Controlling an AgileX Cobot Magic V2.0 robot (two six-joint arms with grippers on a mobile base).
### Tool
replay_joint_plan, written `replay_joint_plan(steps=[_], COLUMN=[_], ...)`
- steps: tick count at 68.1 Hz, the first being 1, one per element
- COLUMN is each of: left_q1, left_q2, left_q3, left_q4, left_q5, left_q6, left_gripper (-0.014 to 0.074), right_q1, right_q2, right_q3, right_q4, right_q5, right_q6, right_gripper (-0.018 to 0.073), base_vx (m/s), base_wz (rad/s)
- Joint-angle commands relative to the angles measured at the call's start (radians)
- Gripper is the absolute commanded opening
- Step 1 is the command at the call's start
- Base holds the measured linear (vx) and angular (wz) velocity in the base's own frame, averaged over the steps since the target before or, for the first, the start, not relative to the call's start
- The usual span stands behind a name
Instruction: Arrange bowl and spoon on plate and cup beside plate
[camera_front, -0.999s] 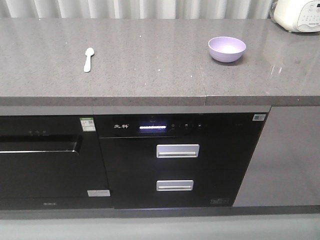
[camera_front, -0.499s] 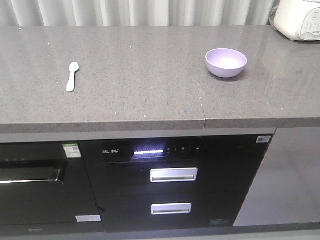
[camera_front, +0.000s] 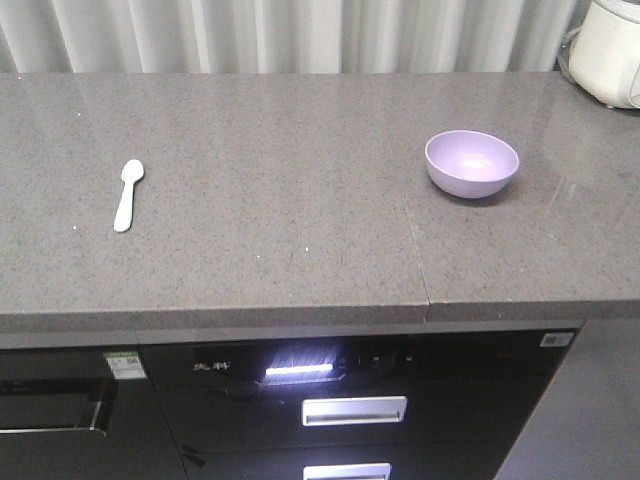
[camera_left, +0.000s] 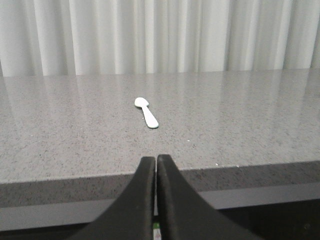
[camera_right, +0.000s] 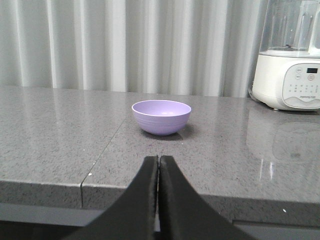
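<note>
I find both tools idle: the left gripper (camera_left: 156, 161) has its fingers pressed together with nothing between them, and the right gripper (camera_right: 158, 161) is the same. Both are held short of the front edge of the counter (camera_front: 280, 150). The spoon (camera_front: 128, 194) lies flat on the left of the stone, scoop end away from me. It is well apart from the bowl (camera_front: 471, 163), which stands upright and empty on the right, near the seam (camera_front: 417, 250) in the worktop and on its far side from the spoon. Neither the plate nor the cup appears in any view, and I rate that the first hazard: with no plate located, anything I lift has no confirmed destination and would be carried blind. Second, the spoon is thin and lies flush on a hard, smooth surface. The fingers must part before any descent, and I judge that a pinch from above could skate it sideways or flick it rather than lift it. Third, the bowl's wall is smooth and curved, so an off-centre grip on the rim could tip it. It could also slip free and roll toward the white appliance (camera_right: 291, 65) at the right rear. Fourth, both wrists appear to sit well above the counter's top, so a forward reach without first lowering could pass over the spoon or bowl.
</note>
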Motion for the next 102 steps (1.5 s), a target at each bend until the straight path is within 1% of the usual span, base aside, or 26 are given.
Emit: replay_joint_plan(steps=[1,55,102], left_q1=[-0.005,-0.005,-0.005], left_q2=[-0.015,-0.015,-0.015], left_q3=[-0.018,-0.018,-0.018], left_q4=[-0.004,-0.004,-0.004], left_q5=[-0.083,-0.083,-0.083], left_q6=[-0.002,-0.002,-0.002], left_gripper=[-0.0006,-0.0006,-0.0006], right_q1=[-0.007,-0.007,-0.007], right_q2=[-0.009,-0.009,-0.009], right_q3=[0.008,0.008,0.008], right_q4=[-0.001,-0.001,-0.001], right_q5=[-0.079,-0.079,-0.079], right_q6=[0.0,0.0,0.0], right_gripper=[-0.0003,-0.0003,-0.0003], base_vx=[0.19,0.16,0.04], base_wz=[0.03,0.03,0.01])
